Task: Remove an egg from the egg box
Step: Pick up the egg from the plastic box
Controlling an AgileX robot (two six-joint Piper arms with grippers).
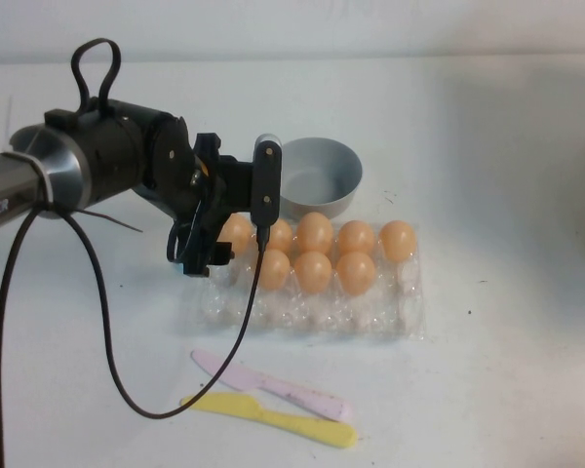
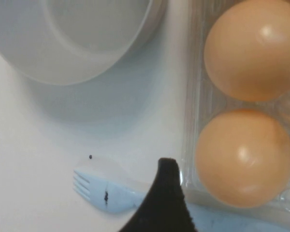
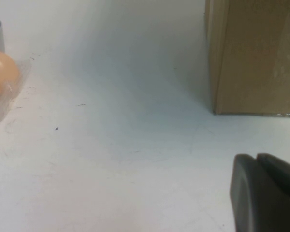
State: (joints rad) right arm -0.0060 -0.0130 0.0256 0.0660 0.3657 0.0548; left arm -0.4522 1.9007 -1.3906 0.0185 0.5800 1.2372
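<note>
Clear crinkled plastic forms the egg box (image 1: 317, 302), which lies flat on the white table (image 1: 507, 195) with orange-tan eggs in its far cups and bare cups along its near row. The left gripper (image 1: 203, 255) hangs over the box's left end, its fingers spread wide and released, holding nothing. The egg (image 1: 237, 232) at the far-left corner sits in its cup just beside the fingers, partly hidden behind them from the high camera. In the left wrist view two eggs fill the cups at the box's edge, the nearer one (image 2: 244, 157) just beside one dark fingertip (image 2: 166, 193), seemingly apart from it, though the gap is hard to judge. Near that fingertip, on the bare table outside the box, lies a small pale blue fork (image 2: 104, 191). The grey bowl (image 1: 318, 178) stands beyond the fingers, just behind the box's far edge.

A pink knife (image 1: 268, 386) and a yellow knife (image 1: 273, 417) lie side by side on the table in front of the box, well apart from the left fingers.

The right gripper (image 3: 267, 193) shows only in its own wrist view, low over bare table, its dark fingers pressed together with no gap and nothing between them. A brown cardboard box (image 3: 253, 55) stands near it.
</note>
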